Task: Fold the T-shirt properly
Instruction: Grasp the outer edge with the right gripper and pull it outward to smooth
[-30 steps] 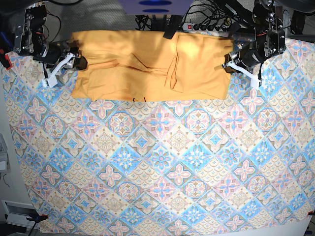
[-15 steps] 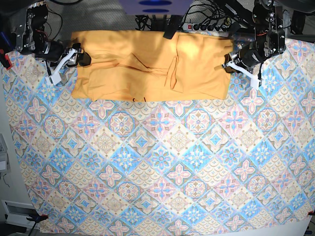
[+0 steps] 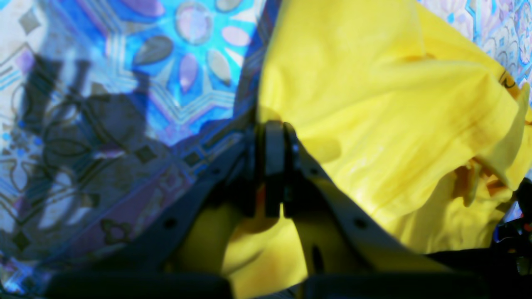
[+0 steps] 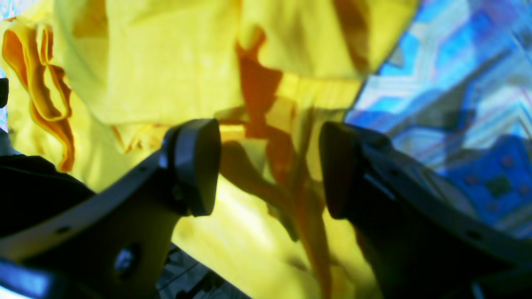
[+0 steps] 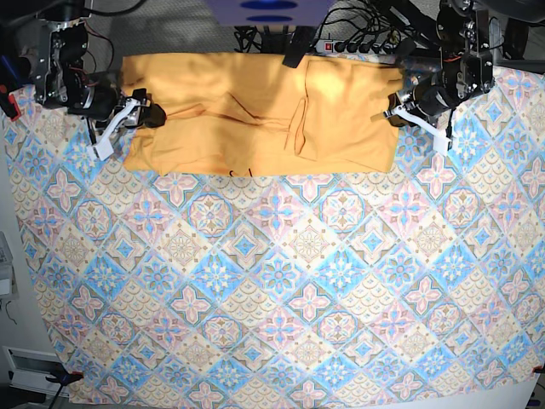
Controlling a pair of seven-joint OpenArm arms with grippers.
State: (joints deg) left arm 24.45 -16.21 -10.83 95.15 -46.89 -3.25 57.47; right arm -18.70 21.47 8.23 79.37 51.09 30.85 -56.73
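counter (image 5: 281,341): covered by a blue-pink patterned tablecloth (image 5: 255,281); the near and middle parts carried only the cloth.
t-shirt (image 5: 255,111): lay spread in a wide yellow-orange band across the far part of the counter, with creases running through its middle and small dark line marks at its near edge.
left claw (image 3: 274,170): at the shirt's edge on the base view's right (image 5: 394,112); its dark fingers (image 3: 274,137) were pressed together right at the boundary of the yellow fabric, with cloth bunched beneath them. whether fabric sat pinched between them could not be told.
right claw (image 4: 266,166): at the shirt's edge on the base view's left (image 5: 140,111); its two pads (image 4: 195,162) stood well apart, with folded, wrinkled shirt fabric showing in the gap between them and tablecloth off to one side.
far edge: cables and a power strip (image 5: 358,44) lay beyond the shirt.
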